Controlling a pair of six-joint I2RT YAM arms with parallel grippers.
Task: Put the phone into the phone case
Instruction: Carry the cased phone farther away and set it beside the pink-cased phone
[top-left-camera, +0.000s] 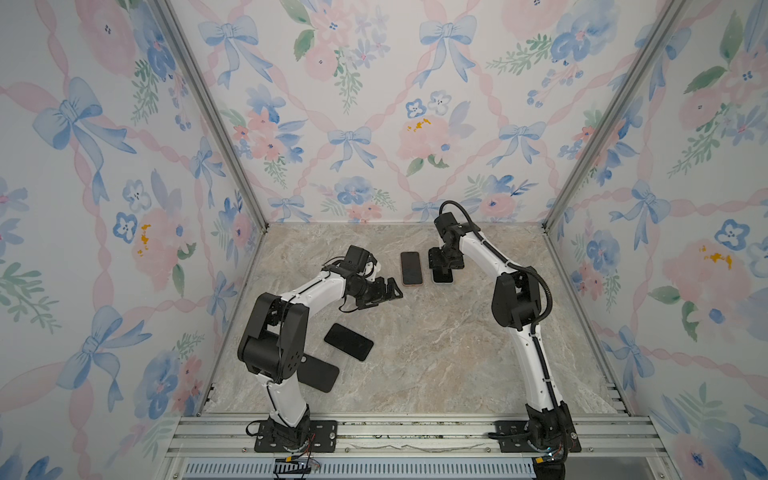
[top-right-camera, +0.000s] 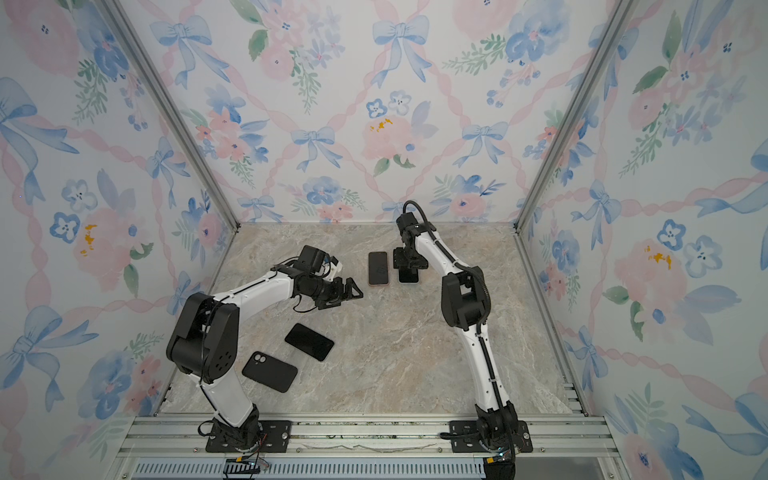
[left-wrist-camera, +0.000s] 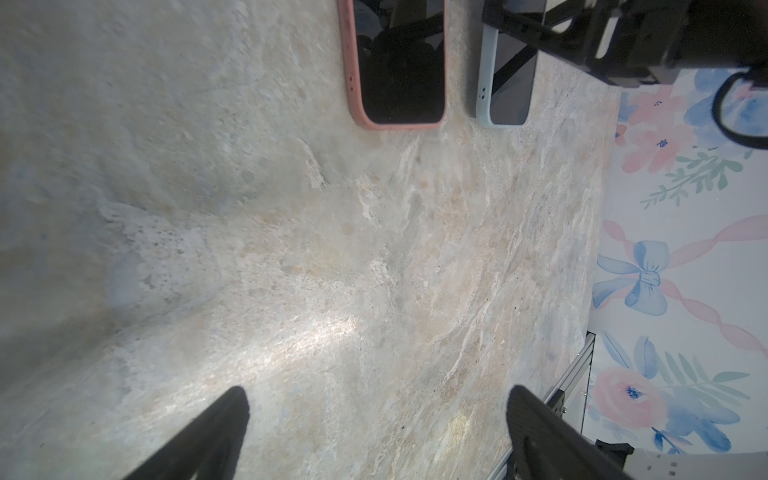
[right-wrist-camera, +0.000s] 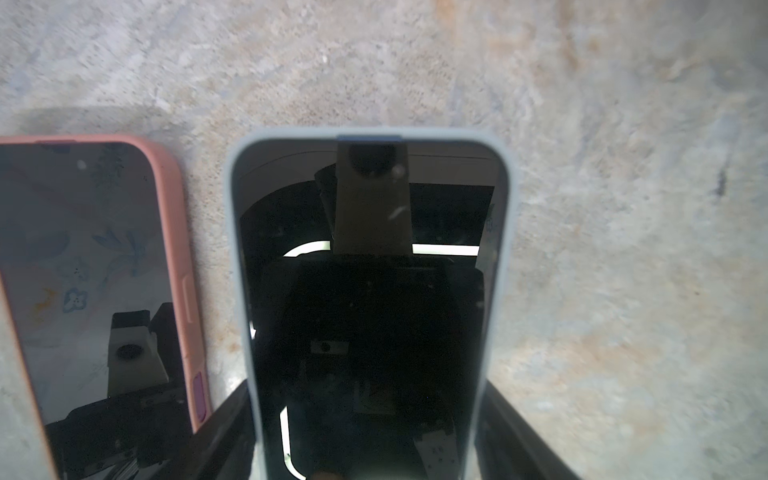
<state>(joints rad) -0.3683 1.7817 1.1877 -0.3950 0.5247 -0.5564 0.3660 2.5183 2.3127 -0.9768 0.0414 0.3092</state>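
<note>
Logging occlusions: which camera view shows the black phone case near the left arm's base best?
A top view: there the black phone case lies fully exposed on the table, its camera cutout showing. In a top view, the left arm covers one end of the case. Neither wrist view shows it.

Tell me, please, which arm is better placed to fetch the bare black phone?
Left, probably: the black phone lies near its base, the left gripper is open and empty, while the right gripper straddles the blue-cased phone.

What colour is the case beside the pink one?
The case is pale blue-grey; right wrist view shows best.
</note>
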